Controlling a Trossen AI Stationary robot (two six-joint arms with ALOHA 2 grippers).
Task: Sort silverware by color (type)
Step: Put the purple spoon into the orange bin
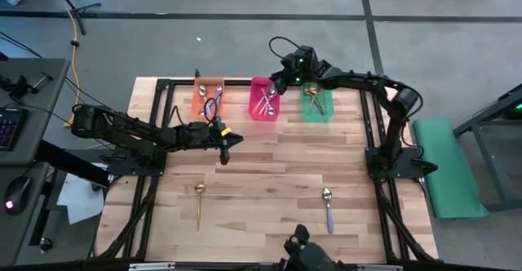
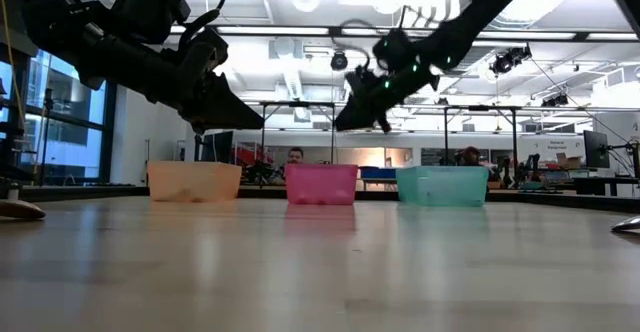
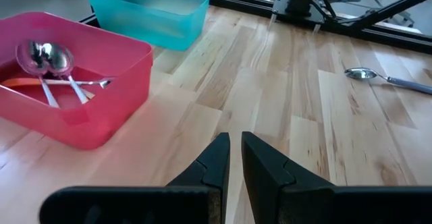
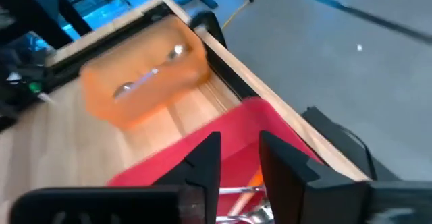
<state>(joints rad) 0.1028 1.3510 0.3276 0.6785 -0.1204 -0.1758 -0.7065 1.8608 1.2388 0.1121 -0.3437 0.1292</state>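
Table [image 1: 269, 173]: pale wood planks, smooth, soft sheen in low view. Orange bin [image 1: 207, 98], pink bin [image 3: 101, 82], green bin [image 3: 162, 15]: translucent plastic, smooth, slightly frosted. Spoons in pink bin [image 3: 50, 62]: polished mirror-bright metal bowls. Gold spoon [image 1: 199, 202]: shiny metal. Purple-handled spoon [image 3: 388, 79]: glossy metal bowl. Left gripper [image 3: 234, 158] fingers: matt black plastic.

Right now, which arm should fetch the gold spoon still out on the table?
Probably left. The left gripper hangs empty over mid-table, nearer the gold spoon. The right gripper is above the pink bin.
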